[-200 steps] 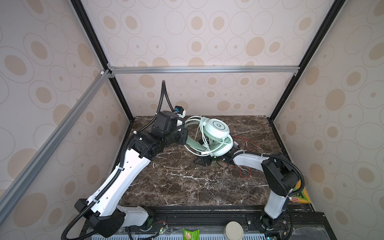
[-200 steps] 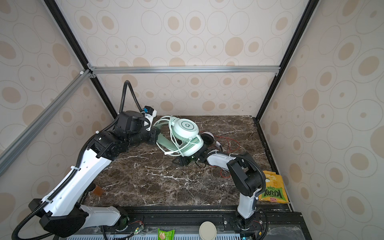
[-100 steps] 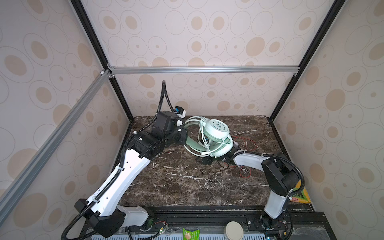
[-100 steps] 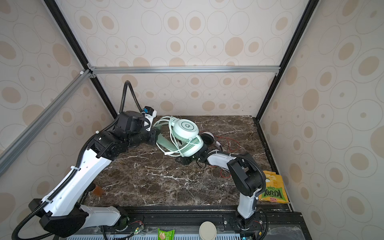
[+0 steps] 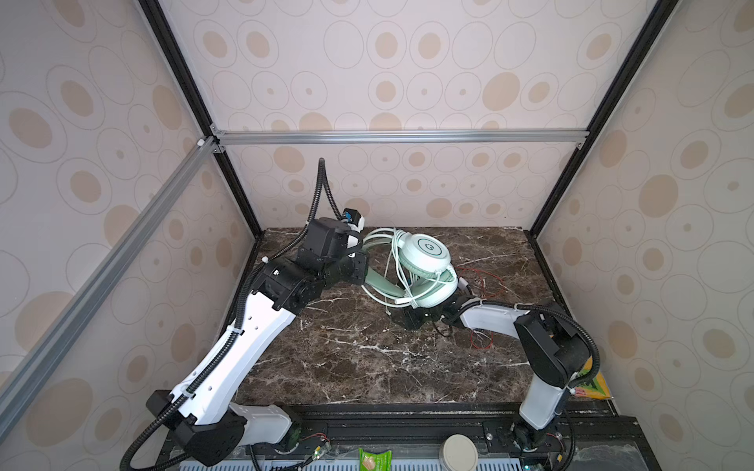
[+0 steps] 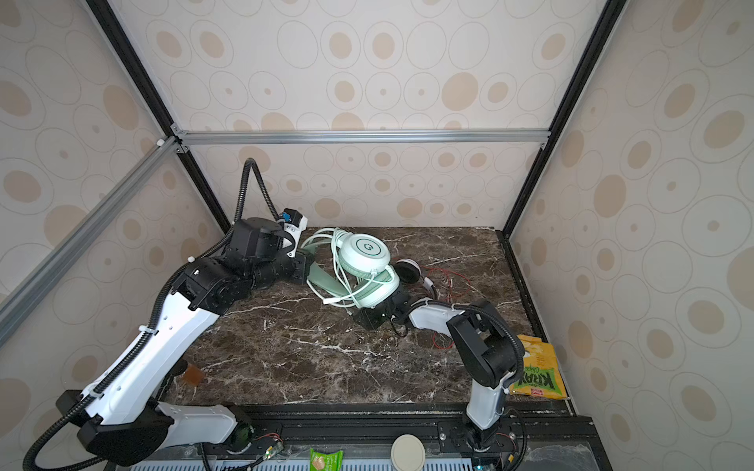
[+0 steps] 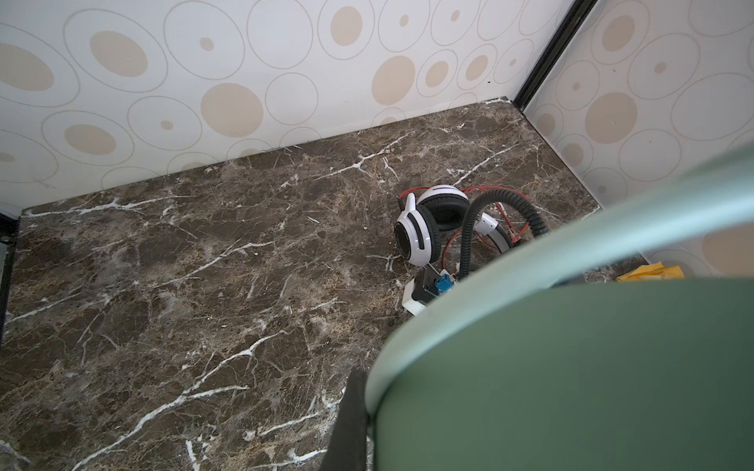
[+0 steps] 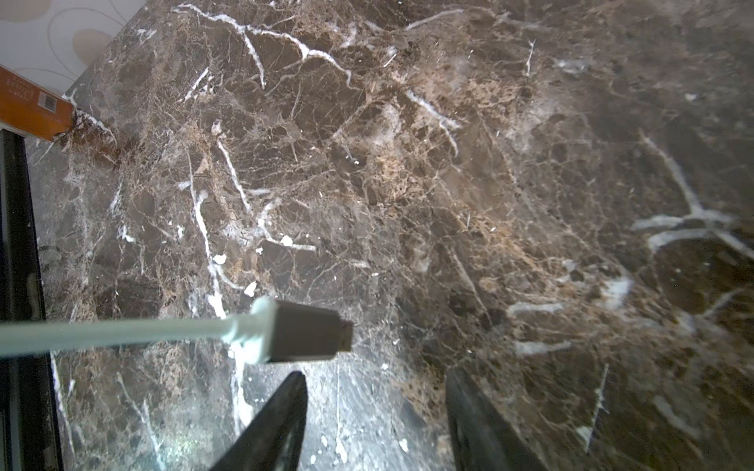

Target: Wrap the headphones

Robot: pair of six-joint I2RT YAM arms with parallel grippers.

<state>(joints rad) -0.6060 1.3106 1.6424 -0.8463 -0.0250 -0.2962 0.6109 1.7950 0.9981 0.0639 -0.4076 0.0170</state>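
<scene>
My left gripper (image 5: 361,269) (image 6: 304,269) is shut on the headband (image 7: 571,367) of the mint-green headphones (image 5: 426,253) (image 6: 365,250), holding them above the table. Their pale green cable (image 5: 391,265) is looped around the earcups. In the left wrist view only one dark finger (image 7: 351,416) shows beside the band. My right gripper (image 5: 412,318) (image 6: 369,318) (image 8: 375,379) sits low under the lower earcup, open and empty. The cable's grey plug (image 8: 304,336) hangs just ahead of its fingertips. The white headphones (image 7: 424,228) (image 6: 408,269) with a red cable (image 6: 449,281) lie behind on the marble.
A yellow-green snack bag (image 6: 536,371) lies at the table's right edge. An orange box (image 6: 191,373) (image 8: 32,106) sits at the front left corner. A green packet (image 5: 369,461) and a round lid (image 5: 459,450) rest on the front rail. Patterned walls enclose three sides.
</scene>
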